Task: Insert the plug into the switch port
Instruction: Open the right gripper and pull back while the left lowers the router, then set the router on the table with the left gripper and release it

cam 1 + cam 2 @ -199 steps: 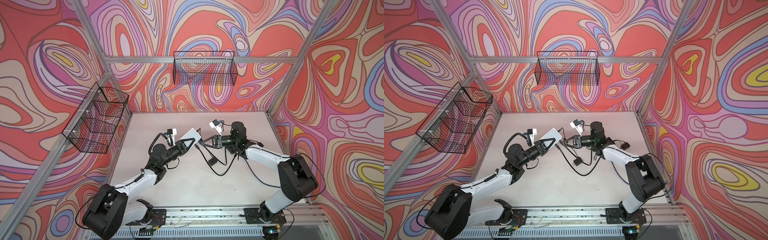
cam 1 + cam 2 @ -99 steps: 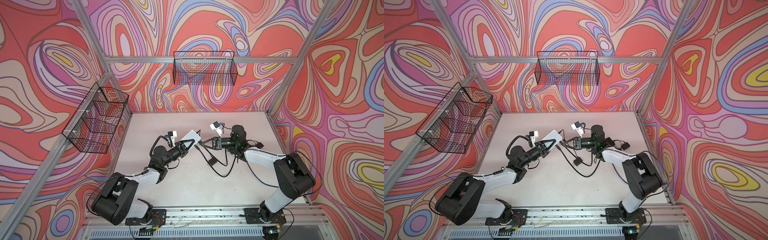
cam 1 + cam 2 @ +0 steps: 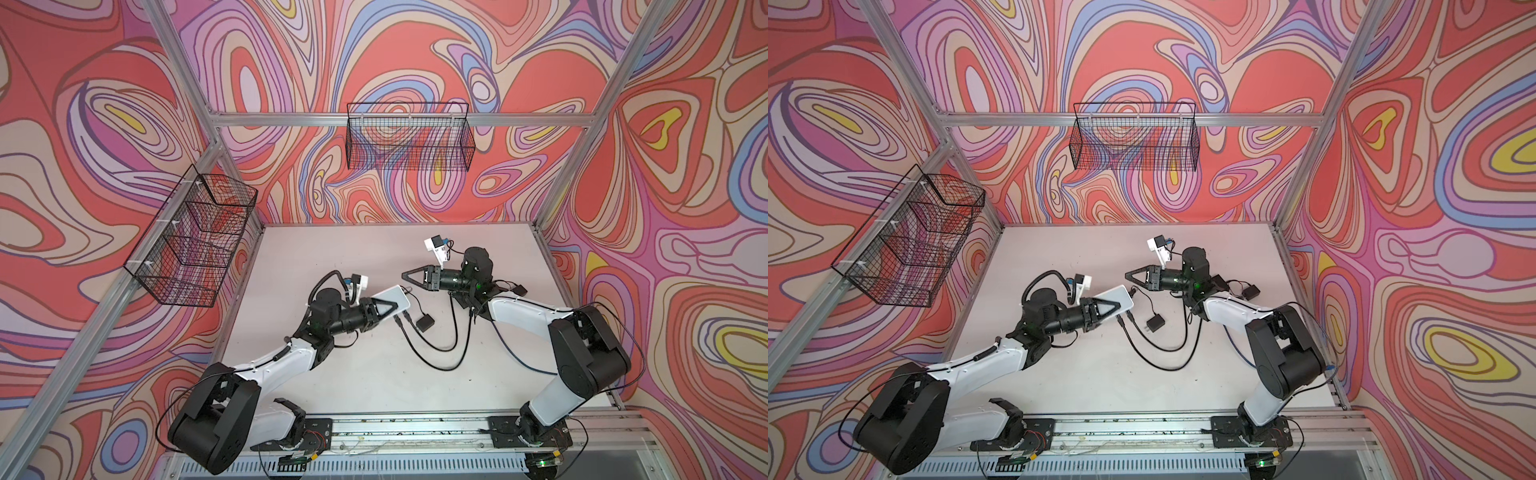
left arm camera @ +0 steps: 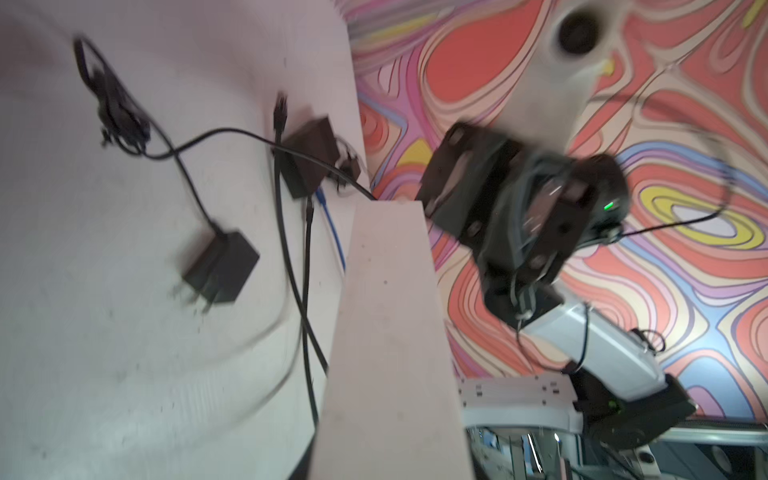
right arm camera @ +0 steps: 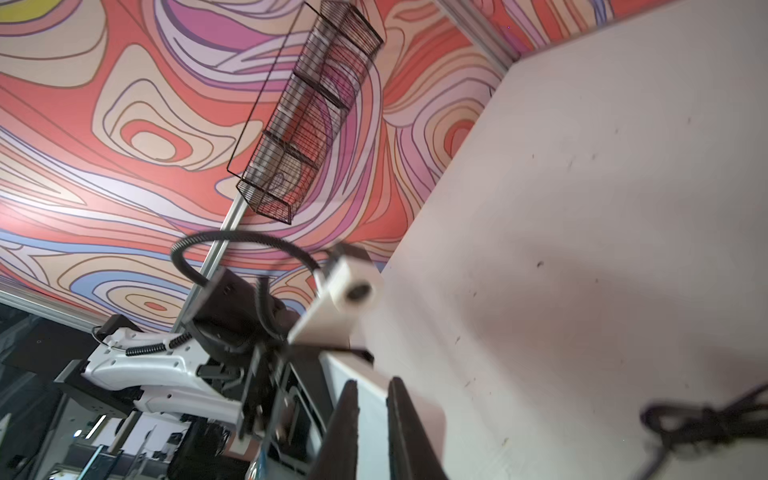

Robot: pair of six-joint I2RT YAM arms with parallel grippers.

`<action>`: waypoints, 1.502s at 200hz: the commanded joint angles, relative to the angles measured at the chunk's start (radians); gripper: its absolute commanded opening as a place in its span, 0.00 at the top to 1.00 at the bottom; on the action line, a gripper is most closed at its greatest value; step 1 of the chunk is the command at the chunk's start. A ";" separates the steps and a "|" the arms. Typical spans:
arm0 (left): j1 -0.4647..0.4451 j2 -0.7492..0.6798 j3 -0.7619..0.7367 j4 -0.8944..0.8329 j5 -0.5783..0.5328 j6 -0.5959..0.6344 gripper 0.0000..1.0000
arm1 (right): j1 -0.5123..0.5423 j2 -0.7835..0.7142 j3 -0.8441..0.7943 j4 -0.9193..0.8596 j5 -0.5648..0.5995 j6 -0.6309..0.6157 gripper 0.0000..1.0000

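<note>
Left gripper (image 3: 386, 308) is clamped tight on the switch (image 3: 397, 295), holding it off the table (image 3: 365, 374) and tilted. The far end sticks out past the fingertips toward the other arm, and it's moving along with the gripper.

At that far end a black lead meets the switch. That's the plug (image 4: 371, 195), right at the corner, its cable trailing back to the adapter (image 3: 424, 322) lying on the table. I can't tell from here whether it's fully seated. 2 other cable ends (image 3: 399, 321) are plugged into the switch's lower edge.

Over to the right gripper (image 3: 405, 275): jaws a crack apart, nothing between them. Its tips sit just beside that end of the switch, and the plug is just ahead of them with no contact that I can see.
</note>
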 commanded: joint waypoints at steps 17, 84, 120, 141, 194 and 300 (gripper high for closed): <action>0.039 0.024 -0.017 -0.096 0.157 0.023 1.00 | 0.006 -0.042 0.018 0.003 0.076 -0.066 0.81; 0.158 0.061 -0.027 0.005 0.122 -0.014 1.00 | 0.004 -0.112 0.005 -0.263 0.109 -0.234 0.73; 0.225 0.068 -0.034 0.031 0.075 -0.020 1.00 | 0.003 -0.158 -0.011 -0.407 0.145 -0.307 0.73; 0.253 0.062 -0.026 0.004 0.037 -0.003 1.00 | 0.004 -0.195 -0.036 -0.484 0.164 -0.342 0.72; 0.393 0.070 -0.025 -0.100 -0.033 0.085 1.00 | 0.004 -0.304 -0.100 -0.655 0.291 -0.399 0.66; 0.596 0.277 0.099 -0.136 -0.019 0.211 1.00 | 0.024 -0.246 -0.142 -0.836 0.492 -0.425 0.64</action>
